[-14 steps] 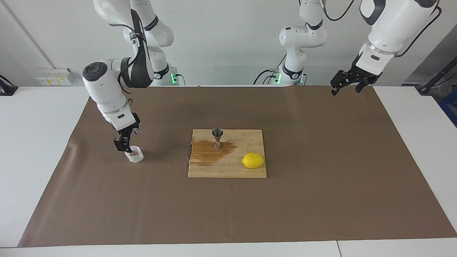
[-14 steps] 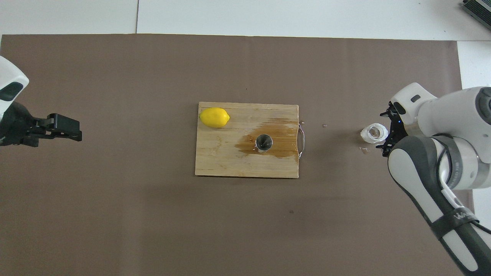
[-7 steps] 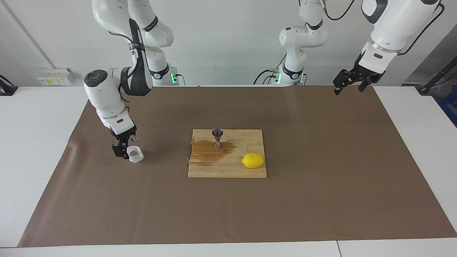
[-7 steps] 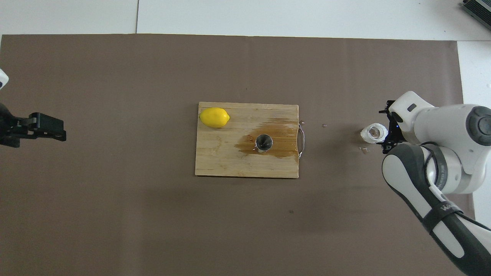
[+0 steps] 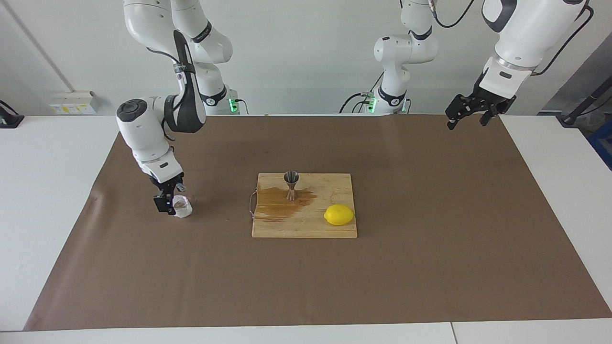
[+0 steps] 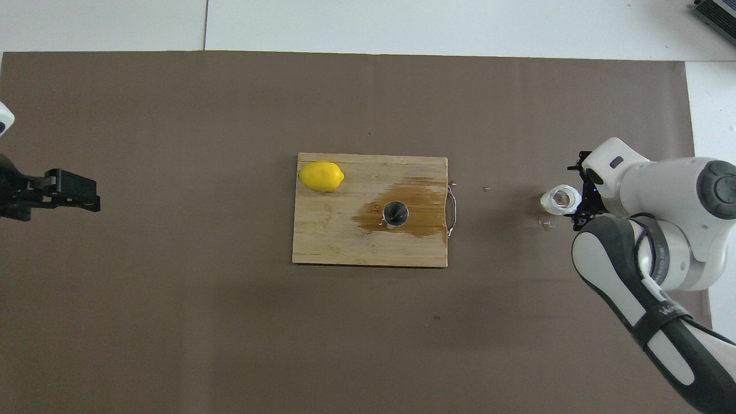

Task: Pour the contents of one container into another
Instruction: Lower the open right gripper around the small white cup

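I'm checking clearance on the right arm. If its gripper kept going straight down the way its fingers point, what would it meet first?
The right gripper points steeply down beside the white plastic cup. Going on, it would likely meet the brown paper after a short way down, perhaps brushing the cup's side first; whether it already touches the cup I cannot tell.

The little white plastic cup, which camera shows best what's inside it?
The overhead view: it looks straight down into the white cup, so the open mouth and brownish contents show. The facing view shows the cup from the side, standing on the brown paper, with the right gripper partly covering it.
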`<action>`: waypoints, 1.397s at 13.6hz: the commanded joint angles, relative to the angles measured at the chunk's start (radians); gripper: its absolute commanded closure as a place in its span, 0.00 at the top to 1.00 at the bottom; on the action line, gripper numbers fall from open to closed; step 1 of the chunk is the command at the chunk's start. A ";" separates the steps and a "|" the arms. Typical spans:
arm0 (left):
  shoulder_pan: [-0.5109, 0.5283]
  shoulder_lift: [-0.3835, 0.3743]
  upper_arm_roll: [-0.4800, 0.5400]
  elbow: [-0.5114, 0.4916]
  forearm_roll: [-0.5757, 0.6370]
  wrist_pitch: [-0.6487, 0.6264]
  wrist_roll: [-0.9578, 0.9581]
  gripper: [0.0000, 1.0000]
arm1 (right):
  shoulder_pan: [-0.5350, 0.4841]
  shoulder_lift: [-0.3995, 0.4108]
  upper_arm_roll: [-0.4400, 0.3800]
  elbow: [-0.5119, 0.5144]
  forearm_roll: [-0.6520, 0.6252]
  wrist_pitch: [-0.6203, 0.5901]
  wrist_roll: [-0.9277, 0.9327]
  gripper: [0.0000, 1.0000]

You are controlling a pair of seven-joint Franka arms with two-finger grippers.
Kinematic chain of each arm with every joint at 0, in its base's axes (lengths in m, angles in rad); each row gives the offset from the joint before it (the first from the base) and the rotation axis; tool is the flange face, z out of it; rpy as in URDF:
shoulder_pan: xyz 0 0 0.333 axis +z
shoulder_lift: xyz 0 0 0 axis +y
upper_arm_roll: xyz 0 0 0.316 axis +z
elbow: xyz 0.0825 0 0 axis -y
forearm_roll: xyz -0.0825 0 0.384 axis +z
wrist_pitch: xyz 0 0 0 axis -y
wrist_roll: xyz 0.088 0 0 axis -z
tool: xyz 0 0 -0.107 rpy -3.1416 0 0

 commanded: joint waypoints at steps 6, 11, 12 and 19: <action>0.016 -0.007 -0.008 -0.013 -0.018 0.020 0.001 1.00 | -0.012 0.003 0.003 -0.030 0.013 0.064 -0.036 1.00; 0.019 -0.007 -0.008 -0.013 -0.018 0.014 0.000 1.00 | -0.012 0.020 0.003 -0.030 0.014 0.084 -0.042 1.00; 0.020 -0.007 -0.006 -0.013 -0.018 0.012 0.000 1.00 | -0.012 0.027 0.003 -0.030 0.013 0.103 -0.053 1.00; 0.016 -0.009 -0.008 -0.013 -0.018 0.009 -0.002 1.00 | -0.012 0.034 0.003 -0.024 0.013 0.116 -0.059 1.00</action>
